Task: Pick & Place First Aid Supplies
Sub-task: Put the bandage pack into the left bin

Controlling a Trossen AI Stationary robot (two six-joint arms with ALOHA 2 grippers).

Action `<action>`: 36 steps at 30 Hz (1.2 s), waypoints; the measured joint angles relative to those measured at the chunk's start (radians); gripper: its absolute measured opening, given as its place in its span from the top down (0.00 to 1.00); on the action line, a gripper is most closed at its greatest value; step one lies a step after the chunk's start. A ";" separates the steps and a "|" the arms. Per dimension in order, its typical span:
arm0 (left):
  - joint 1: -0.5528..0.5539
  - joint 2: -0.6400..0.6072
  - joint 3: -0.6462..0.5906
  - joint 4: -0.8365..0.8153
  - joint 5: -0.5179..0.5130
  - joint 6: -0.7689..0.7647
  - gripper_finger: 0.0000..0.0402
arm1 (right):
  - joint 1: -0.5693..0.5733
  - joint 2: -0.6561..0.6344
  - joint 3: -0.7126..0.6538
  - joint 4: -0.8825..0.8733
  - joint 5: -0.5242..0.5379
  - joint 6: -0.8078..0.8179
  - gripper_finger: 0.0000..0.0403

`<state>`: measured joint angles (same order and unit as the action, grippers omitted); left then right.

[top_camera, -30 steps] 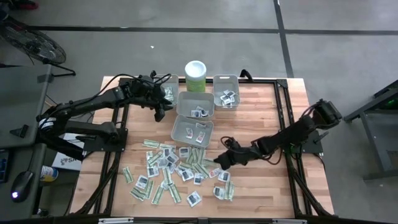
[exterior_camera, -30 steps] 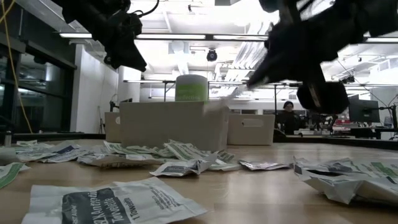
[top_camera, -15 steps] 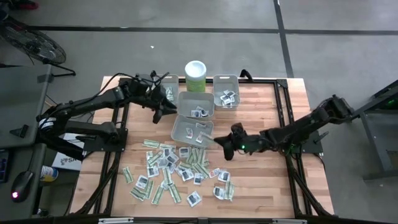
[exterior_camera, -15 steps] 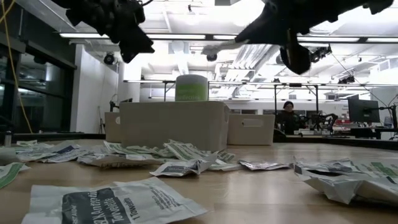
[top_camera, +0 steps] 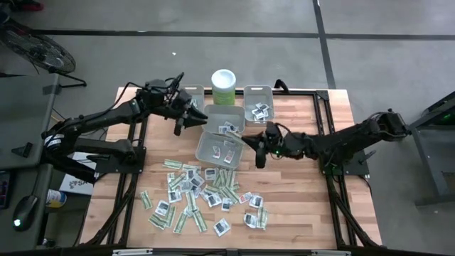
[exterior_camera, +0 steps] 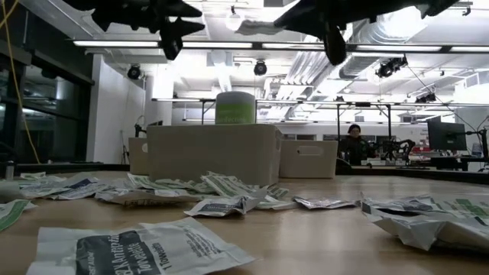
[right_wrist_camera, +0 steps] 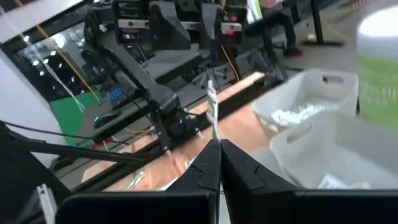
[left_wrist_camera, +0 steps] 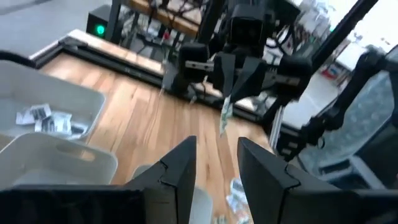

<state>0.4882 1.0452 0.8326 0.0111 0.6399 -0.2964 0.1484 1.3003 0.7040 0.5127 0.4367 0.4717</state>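
— Dozens of packets were left scattered across the wooden table, strips and printed squares mixed together. How much had actually been sorted?

— Only a little, by my reckoning. A few packets lay in each of the grey bins: some in the one just right of the green canister, some in the two nearer the pile. The heap was far larger than what had been binned.

— And the arms?

— The right gripper hovered just right of the nearest bin, its fingers pinched tight on a narrow strip that stood up between the tips. That strip hung over the edges of two bins, not yet let go, so I judged the drop undone.

— The left one?

— The left gripper was beside the bins' left edge, fingers parted with nothing visible between them.

— So early days?

— Most of the job remained, I'd say.
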 joint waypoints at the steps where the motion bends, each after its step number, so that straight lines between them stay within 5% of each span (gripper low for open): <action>1: 0.000 0.003 0.000 0.018 0.000 -0.017 0.71 | -0.012 0.001 0.019 -0.015 -0.015 -0.027 1.00; 15: -0.093 0.034 0.000 0.121 -0.176 -0.044 0.71 | -0.172 0.002 0.342 -0.502 -0.162 -0.182 1.00; 36: -0.096 0.034 0.000 0.121 -0.216 -0.041 0.71 | -0.228 0.089 0.376 -0.417 -0.310 -0.213 1.00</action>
<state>0.3920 1.0790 0.8322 0.1321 0.4240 -0.3378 -0.0795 1.3891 1.0801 0.0954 0.1269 0.2583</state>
